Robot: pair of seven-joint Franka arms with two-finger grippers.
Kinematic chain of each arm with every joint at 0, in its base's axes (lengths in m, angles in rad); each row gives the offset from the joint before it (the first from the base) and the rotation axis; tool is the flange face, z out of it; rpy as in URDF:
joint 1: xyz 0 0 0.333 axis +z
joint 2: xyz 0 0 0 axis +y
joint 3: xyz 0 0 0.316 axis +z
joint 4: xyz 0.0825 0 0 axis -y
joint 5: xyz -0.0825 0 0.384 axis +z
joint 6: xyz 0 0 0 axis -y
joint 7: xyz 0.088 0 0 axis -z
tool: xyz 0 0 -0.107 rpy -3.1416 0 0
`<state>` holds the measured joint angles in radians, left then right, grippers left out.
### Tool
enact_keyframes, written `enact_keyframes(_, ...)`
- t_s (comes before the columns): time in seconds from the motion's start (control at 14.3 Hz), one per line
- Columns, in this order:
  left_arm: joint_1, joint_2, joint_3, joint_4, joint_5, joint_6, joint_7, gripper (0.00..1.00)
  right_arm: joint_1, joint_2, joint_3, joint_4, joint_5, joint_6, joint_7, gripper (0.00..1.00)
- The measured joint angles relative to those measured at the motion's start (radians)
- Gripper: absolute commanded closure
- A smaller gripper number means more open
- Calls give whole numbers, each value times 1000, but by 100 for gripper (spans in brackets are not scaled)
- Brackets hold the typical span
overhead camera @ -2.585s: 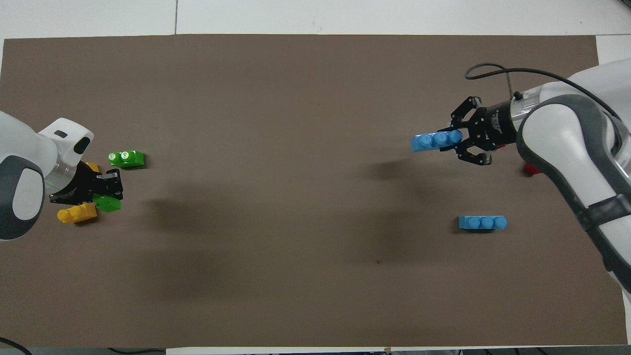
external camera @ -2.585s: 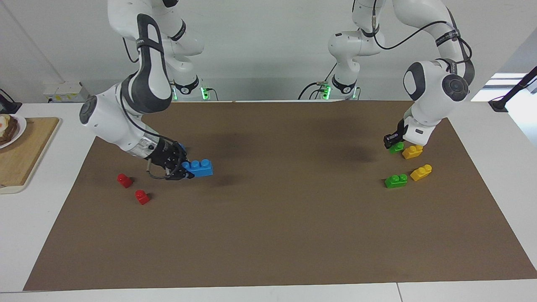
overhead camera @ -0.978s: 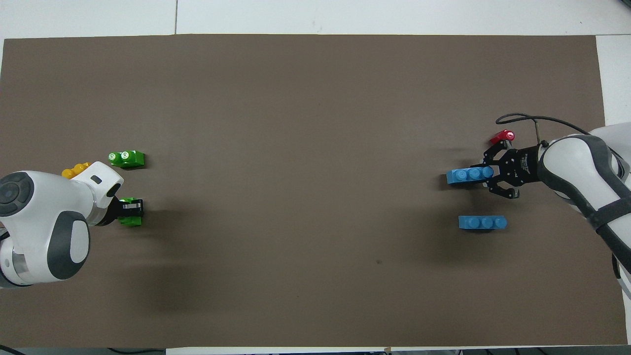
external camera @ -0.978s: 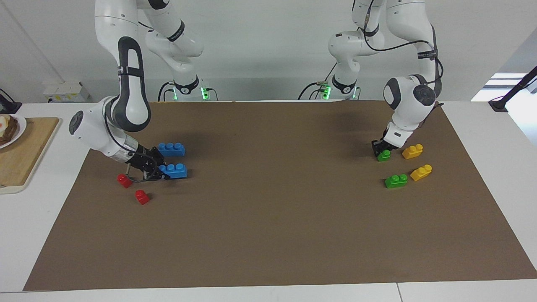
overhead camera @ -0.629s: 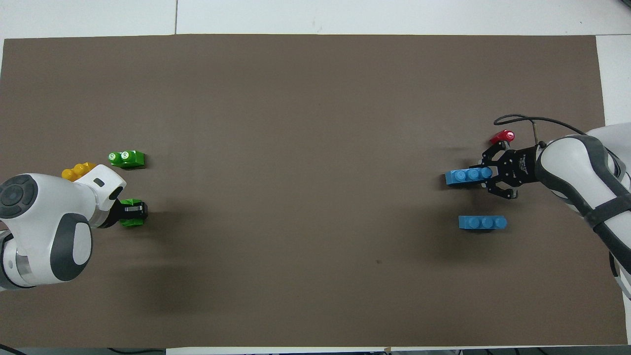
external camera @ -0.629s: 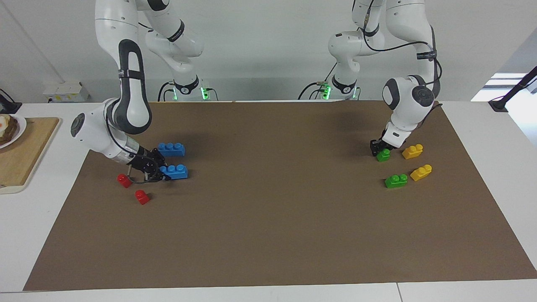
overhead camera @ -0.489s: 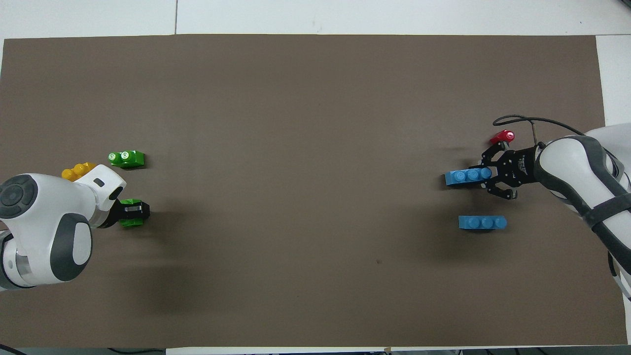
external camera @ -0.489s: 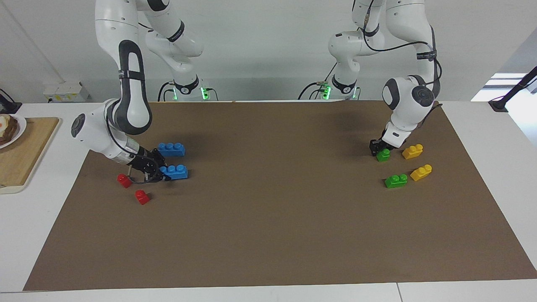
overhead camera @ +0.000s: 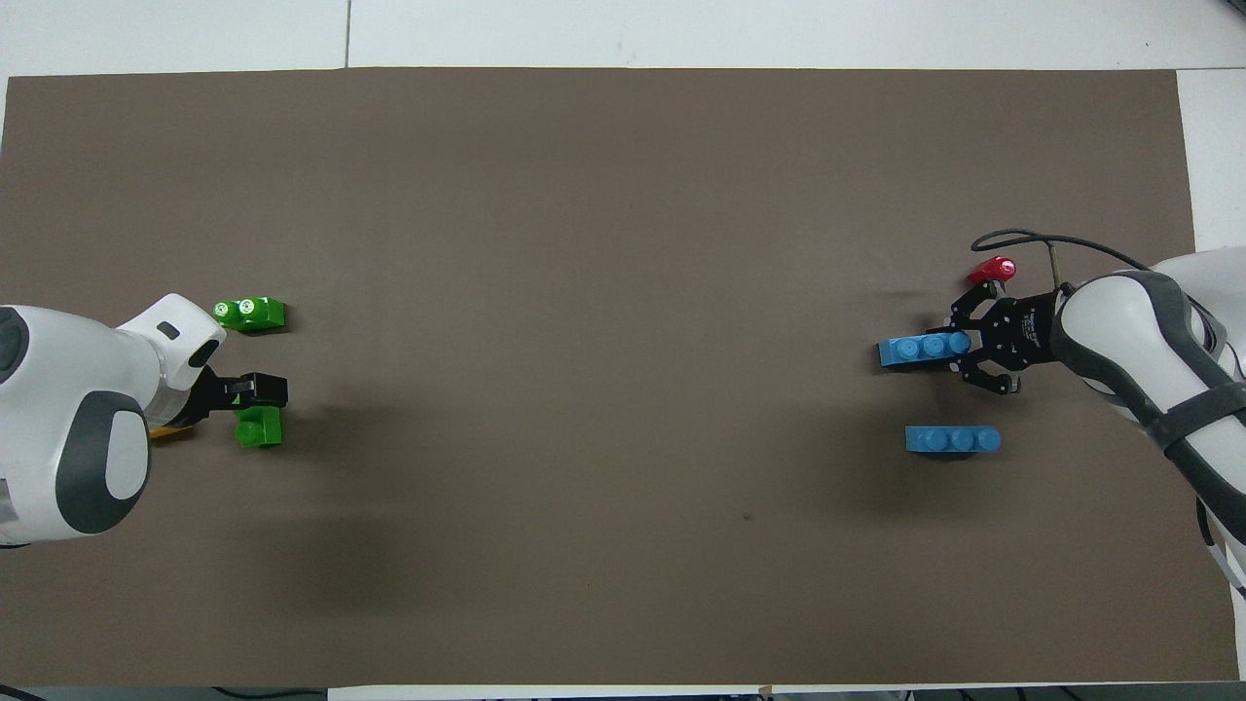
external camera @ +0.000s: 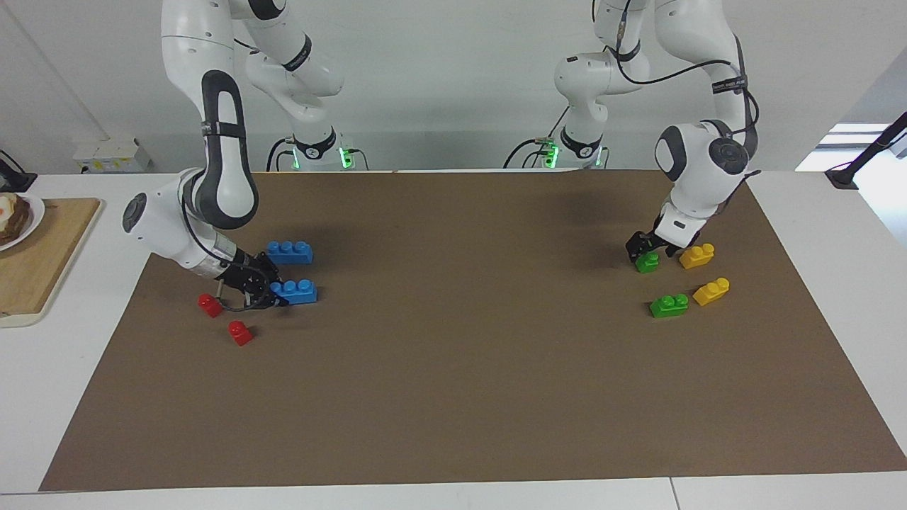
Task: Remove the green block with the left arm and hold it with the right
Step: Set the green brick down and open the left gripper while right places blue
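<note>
A green block (external camera: 646, 262) lies on the brown mat (external camera: 453, 368) toward the left arm's end; it also shows in the overhead view (overhead camera: 258, 428). My left gripper (external camera: 640, 247) is open just above it, apart from it, and is seen beside it in the overhead view (overhead camera: 265, 389). A second green block (external camera: 669, 305) lies farther from the robots (overhead camera: 250, 313). My right gripper (external camera: 273, 292) is low at the mat toward the right arm's end, shut on the end of a blue three-stud brick (external camera: 297, 290) that rests on the mat (overhead camera: 920, 348).
Two yellow bricks (external camera: 696, 256) (external camera: 711, 291) lie beside the green blocks. A second blue brick (external camera: 289, 251) lies nearer to the robots than the held one. Two red bricks (external camera: 210, 304) (external camera: 240, 332) lie by the right gripper. A wooden board (external camera: 35, 262) lies off the mat.
My left gripper carried the green block away from the yellow brick, set it on the mat, let go and lifted off. My right gripper lowered the blue brick to the mat.
</note>
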<state>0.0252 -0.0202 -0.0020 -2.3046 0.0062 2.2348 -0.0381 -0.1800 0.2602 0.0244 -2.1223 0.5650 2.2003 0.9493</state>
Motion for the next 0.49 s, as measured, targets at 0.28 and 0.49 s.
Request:
enact_keyframes(0.28, 0, -12, -4, 126, 0, -141, 0, 0, 0, 0, 1, 0, 0, 0, -1, 23)
enact_keyframes(0.49, 0, -16, -5, 217, 0, -254, 0, 0, 0, -1, 1, 6, 1, 0, -1, 15)
